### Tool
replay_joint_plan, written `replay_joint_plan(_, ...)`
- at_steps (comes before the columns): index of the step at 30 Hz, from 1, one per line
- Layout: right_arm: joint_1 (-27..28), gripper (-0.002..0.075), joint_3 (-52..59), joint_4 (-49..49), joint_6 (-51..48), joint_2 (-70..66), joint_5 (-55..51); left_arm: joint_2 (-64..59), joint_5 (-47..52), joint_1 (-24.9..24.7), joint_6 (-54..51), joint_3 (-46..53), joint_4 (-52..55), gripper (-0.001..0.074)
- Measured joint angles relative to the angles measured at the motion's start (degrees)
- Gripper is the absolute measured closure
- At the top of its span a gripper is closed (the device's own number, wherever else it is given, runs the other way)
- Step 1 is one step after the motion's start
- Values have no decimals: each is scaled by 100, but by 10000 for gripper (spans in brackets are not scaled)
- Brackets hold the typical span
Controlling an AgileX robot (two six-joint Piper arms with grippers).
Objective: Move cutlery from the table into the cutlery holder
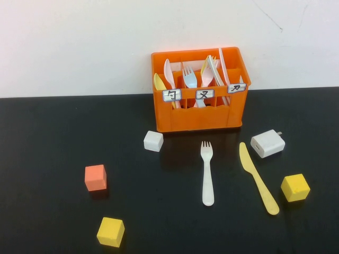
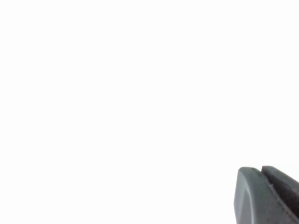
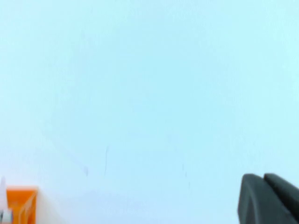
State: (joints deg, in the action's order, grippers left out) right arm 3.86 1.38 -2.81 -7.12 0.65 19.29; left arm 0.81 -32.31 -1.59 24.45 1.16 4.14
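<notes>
Right wrist view: right gripper, dark fingers pressed together at the frame corner, holding nothing, raised against a pale wall; a corner of the crate shows at the opposite edge. Left wrist view: left gripper, dark fingers seemingly together, though only a corner shows, before blank white. Neither gripper appears in the high view.

High view, table, glossy black:
- crate, orange, at the back edge, three white labels on its front, stocked with upright cutlery.
- fork, white, lying flat before the crate, tines toward it.
- knife, pale yellow, just right of the fork, apart from it.
- charger, white, beside the knife's far end.
- cubes: white, orange, yellow, yellow.
</notes>
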Motion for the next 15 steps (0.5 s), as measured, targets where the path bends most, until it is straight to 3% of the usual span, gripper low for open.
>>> replay_joint_plan(8,0,728,-1234,0,0,-16,-2145,-65,2722,0,451,-1568,-41,736)
replay_joint_plan(15,0,728,-2335,-48,-157,-1216,-4056,-1091,3269,0,575,-2578,-112,736)
